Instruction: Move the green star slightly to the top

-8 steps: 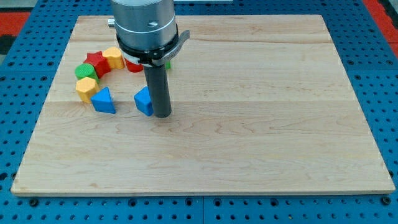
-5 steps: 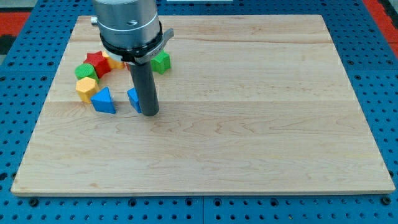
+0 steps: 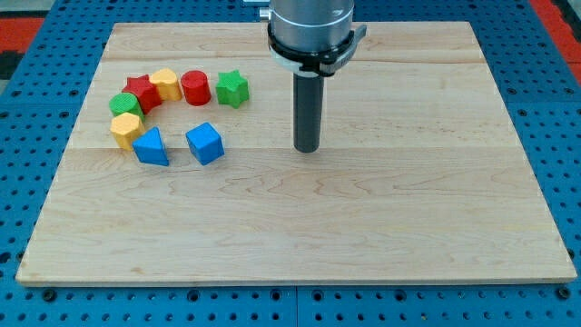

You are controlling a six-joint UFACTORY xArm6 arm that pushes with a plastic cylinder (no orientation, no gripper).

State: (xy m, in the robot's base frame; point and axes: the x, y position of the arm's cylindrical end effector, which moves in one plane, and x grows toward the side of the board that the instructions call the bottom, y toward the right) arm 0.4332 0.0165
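Camera view: wooden board (image 3: pixel 408 209)
Tip: my tip (image 3: pixel 307 149), no gripper fitted, touching nothing
Green star (image 3: pixel 232 88): up-left of tip, apart, just right of red cylinder (image 3: pixel 195 87)

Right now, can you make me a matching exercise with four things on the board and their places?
Things:
1. green star
2. blue cube
3. my tip
4. red cylinder

Places:
A. directly left of the green star
B. right of all blocks, touching none
C. rightmost block of the upper row
D. below the red cylinder, right of the blue triangular block

Pairs: 1-C, 2-D, 3-B, 4-A
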